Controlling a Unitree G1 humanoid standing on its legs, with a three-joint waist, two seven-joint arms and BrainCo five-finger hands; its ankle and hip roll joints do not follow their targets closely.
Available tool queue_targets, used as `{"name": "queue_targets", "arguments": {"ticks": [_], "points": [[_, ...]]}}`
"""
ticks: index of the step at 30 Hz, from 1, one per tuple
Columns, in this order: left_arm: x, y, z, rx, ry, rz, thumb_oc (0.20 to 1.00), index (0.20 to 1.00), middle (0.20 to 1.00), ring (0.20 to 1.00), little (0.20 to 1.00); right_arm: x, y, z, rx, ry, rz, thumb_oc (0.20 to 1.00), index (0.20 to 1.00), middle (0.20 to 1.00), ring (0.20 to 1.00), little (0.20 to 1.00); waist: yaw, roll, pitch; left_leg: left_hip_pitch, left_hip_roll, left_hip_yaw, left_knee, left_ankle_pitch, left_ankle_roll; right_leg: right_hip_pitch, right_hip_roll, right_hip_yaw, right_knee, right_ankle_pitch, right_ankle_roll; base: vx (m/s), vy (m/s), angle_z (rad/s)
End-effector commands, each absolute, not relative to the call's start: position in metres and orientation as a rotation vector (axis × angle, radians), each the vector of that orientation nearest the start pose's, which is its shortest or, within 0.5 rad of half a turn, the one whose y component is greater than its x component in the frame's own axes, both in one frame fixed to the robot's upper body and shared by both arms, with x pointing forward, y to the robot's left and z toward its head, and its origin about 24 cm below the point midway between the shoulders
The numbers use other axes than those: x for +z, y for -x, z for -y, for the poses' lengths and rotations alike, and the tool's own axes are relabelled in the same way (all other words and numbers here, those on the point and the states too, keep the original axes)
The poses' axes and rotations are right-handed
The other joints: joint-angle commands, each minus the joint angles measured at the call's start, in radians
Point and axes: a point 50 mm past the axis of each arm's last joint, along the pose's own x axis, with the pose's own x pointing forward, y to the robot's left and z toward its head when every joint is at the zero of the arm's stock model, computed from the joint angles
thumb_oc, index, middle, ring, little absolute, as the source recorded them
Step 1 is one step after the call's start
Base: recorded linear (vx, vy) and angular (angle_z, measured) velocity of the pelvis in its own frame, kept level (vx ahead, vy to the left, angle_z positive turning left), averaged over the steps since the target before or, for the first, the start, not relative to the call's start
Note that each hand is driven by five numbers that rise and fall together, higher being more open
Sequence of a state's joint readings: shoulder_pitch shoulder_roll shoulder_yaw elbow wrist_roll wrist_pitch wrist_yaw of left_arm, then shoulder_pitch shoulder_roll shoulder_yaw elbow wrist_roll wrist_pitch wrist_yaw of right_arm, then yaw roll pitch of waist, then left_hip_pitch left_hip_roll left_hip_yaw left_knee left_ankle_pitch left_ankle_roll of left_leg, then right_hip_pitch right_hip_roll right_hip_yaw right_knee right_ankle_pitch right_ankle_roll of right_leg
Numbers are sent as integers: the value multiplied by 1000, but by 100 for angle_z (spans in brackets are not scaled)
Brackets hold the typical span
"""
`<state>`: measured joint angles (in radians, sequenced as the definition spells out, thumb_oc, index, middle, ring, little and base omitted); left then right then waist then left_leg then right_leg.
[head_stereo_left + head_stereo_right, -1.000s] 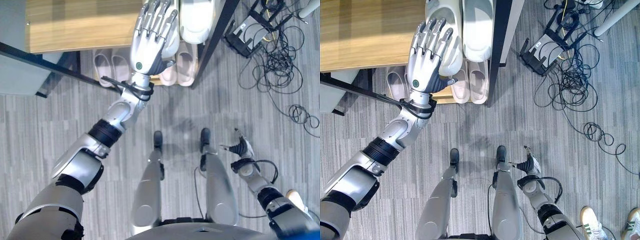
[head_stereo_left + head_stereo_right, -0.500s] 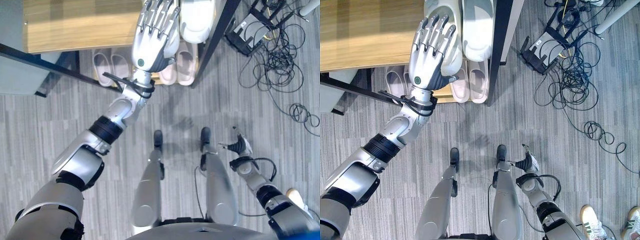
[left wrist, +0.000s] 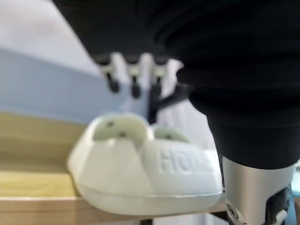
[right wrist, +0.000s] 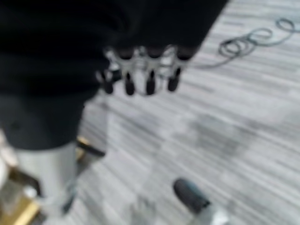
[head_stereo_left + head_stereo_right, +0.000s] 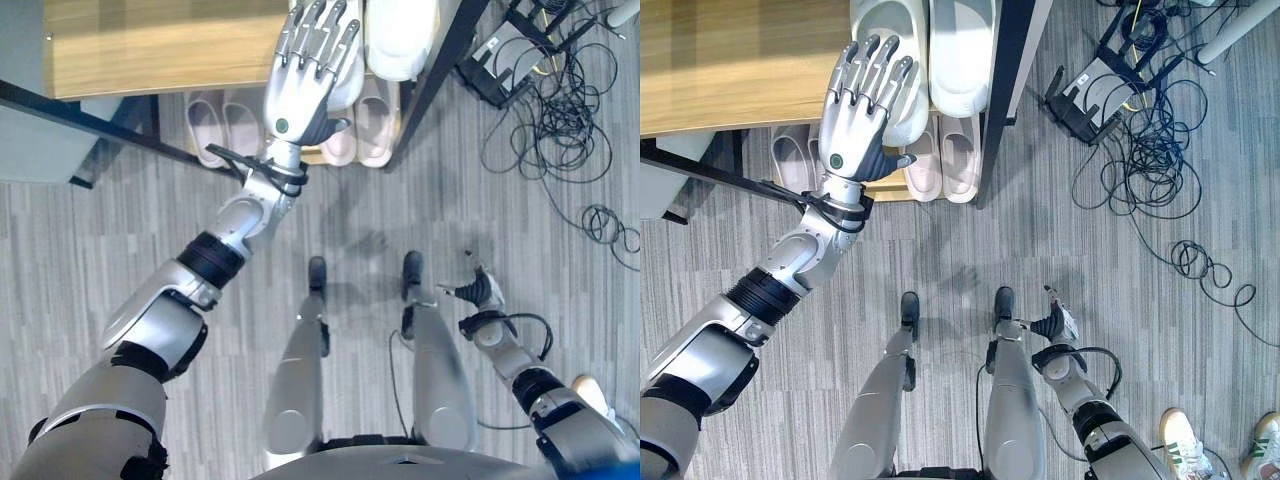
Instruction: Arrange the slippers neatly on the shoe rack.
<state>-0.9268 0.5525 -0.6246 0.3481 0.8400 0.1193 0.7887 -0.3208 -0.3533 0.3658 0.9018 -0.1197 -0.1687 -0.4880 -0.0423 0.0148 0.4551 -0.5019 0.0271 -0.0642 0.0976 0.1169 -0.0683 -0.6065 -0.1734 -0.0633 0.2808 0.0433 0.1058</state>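
Landmark: shoe rack, wooden top shelf with a dark post at its right end.
White slippers: pair side by side on the top shelf, just beside the post, their near ends jutting a little past the shelf's front edge.
Left hand: fingers straight and spread flat over the left slipper of the pair, holding nothing.
Right hand: hangs low, well away from the rack; fingers relaxed, empty.
Handling: the slippers look like moulded foam, so probably light, slightly springy and smooth enough to slide; a flat push on the upper or a pinch at the heel rim should do.
Lower shelf: pale pink slippers in a row beneath.
Edges: front edge is close, so an outward nudge could tip one off.
Room: bare wood to the left of the pair; the post blocks the right.
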Motion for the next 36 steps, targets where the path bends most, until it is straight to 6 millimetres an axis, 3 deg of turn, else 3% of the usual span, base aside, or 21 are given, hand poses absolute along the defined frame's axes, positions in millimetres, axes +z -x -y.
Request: {"name": "queue_targets", "arguments": {"ticks": [1,23,36], "points": [[274,-347,-130,598,-1351,1200,1000,1000,1000,1000,1000,-38,-280,204,-199,691,-240,1000,1000,1000,1000,1000,-10,-38,25,-62,-61,20,81,-113,37,95,-26,-21,-158,41,49,0,0,0],[299,-360,-129,595,-1386,1127,1000,1000,1000,1000,1000,-35,-282,208,-192,719,-236,1000,1000,1000,1000,1000,-15,-31,22,-73,-65,19,78,-107,41,82,-31,-27,-155,44,54,0,0,0],[296,-370,-135,582,-1449,1061,1000,1000,1000,1000,1000,-33,-285,209,-183,743,-229,1000,1000,1000,1000,1000,-16,-33,23,-77,-63,21,69,-100,40,75,-31,-28,-156,47,55,0,0,0]]}}
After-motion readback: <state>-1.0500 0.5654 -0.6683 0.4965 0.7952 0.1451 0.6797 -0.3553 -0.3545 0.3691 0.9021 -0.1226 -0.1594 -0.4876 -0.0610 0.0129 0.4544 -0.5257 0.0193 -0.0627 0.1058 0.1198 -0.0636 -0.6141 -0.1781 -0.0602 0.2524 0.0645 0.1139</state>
